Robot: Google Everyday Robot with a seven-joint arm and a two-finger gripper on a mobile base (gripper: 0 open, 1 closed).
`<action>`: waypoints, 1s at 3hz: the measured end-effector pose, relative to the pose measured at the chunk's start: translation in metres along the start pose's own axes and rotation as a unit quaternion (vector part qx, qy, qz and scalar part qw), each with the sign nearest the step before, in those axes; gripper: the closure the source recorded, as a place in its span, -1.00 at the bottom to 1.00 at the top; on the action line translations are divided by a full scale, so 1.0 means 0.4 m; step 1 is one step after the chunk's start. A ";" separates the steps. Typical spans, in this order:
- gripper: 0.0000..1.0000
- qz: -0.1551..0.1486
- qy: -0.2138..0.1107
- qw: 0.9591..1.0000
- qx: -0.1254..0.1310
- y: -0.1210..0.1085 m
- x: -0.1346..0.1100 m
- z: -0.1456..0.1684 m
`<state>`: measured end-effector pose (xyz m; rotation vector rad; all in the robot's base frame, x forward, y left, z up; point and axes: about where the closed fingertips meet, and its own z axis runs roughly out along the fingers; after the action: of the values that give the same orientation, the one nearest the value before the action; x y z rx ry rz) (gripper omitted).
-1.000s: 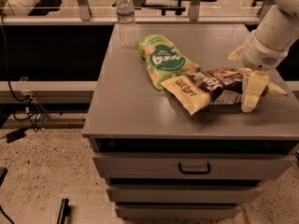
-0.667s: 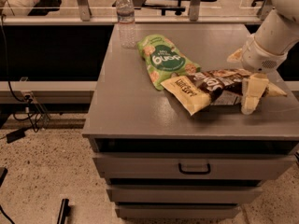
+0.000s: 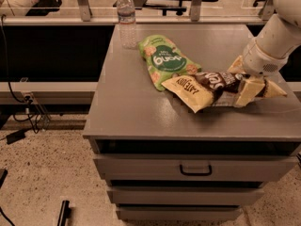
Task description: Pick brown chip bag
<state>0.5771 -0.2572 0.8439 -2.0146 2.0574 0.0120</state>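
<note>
The brown chip bag (image 3: 207, 86) lies on the grey cabinet top (image 3: 136, 107), right of centre. Its pale yellow lettered end points to the front left and its dark brown end with the white logo points right. My gripper (image 3: 260, 89) is low over the cabinet top at the bag's dark right end, touching or overlapping that end. The white arm (image 3: 277, 36) comes down to it from the upper right. A green snack bag (image 3: 164, 60) with white lettering lies just behind and left of the brown bag, its lower edge meeting it.
A clear water bottle (image 3: 127, 20) stands at the back left of the cabinet top. The cabinet has drawers below (image 3: 195, 168). Behind it run a rail and chairs. Cables lie on the speckled floor (image 3: 37, 173) to the left.
The gripper has shifted very slightly at the brown bag's right end. The brown bag has shifted slightly; the green bag and bottle have not moved.
</note>
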 end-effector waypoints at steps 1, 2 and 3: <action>0.27 0.004 0.000 1.000 -0.007 0.003 -0.003 0.006; 0.72 0.007 0.000 1.000 -0.012 0.004 -0.005 0.005; 1.00 0.007 0.000 1.000 -0.012 0.003 -0.005 0.001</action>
<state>0.5758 -0.2550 0.8437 -2.0149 2.0812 0.0393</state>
